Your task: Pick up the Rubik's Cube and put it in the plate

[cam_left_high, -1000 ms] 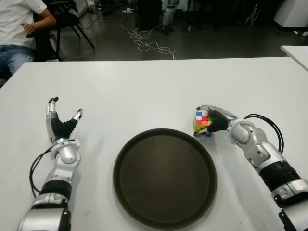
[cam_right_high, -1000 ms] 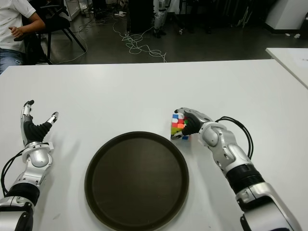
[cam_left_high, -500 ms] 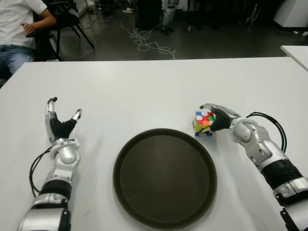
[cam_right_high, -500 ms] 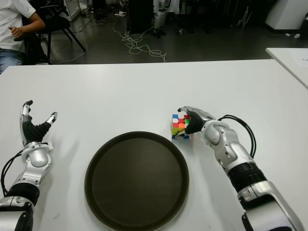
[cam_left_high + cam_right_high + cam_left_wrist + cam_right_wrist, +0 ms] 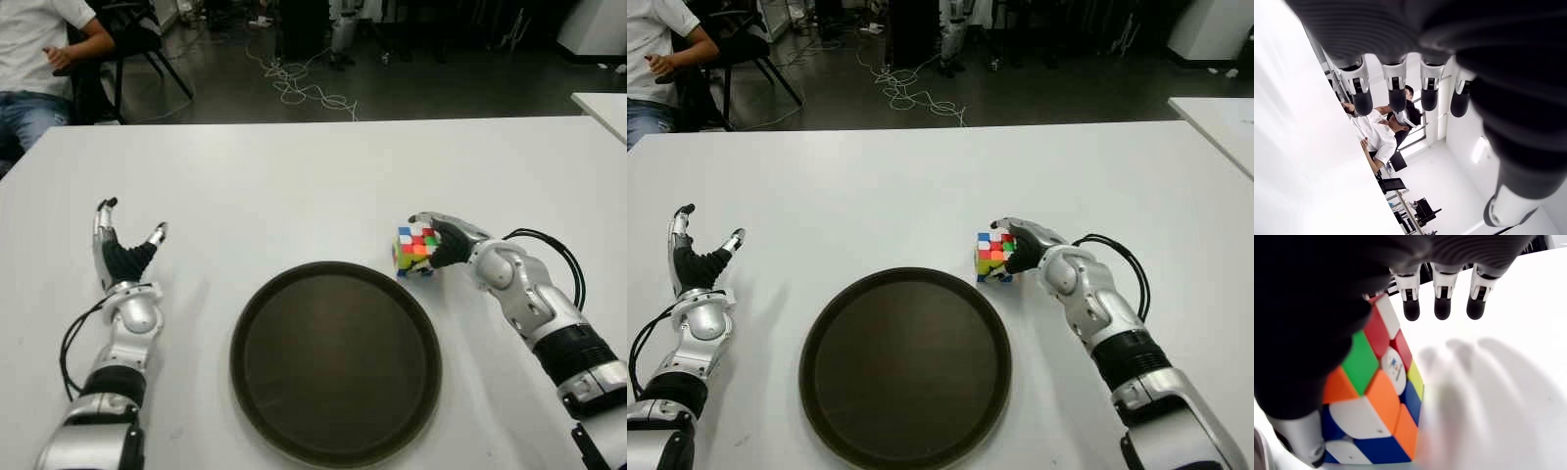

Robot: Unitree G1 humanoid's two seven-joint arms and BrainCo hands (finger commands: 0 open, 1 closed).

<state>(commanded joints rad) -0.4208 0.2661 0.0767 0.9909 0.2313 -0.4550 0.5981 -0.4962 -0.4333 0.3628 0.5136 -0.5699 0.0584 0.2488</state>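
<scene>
The Rubik's Cube [image 5: 413,250] sits flat on the white table [image 5: 294,186], just beyond the right rim of the dark round plate [image 5: 335,266]. My right hand [image 5: 446,238] is at the cube's right side. In the right wrist view three fingers [image 5: 1444,301] stretch straight out past the cube [image 5: 1376,396] without touching it, while the thumb lies against its side. Nothing lies in the plate. My left hand [image 5: 122,250] shows at the left of the plate, fingers [image 5: 1396,93] spread and holding nothing.
A seated person [image 5: 39,59] is beyond the table's far left corner, with a chair and cables on the floor behind. The corner of a second white table [image 5: 602,103] shows at the far right.
One second ago my right hand's fingers were wrapped over the tilted cube by the plate's rim. Now the cube sits flat and the hand has drawn slightly right with fingers straightened. The left hand has not moved.
</scene>
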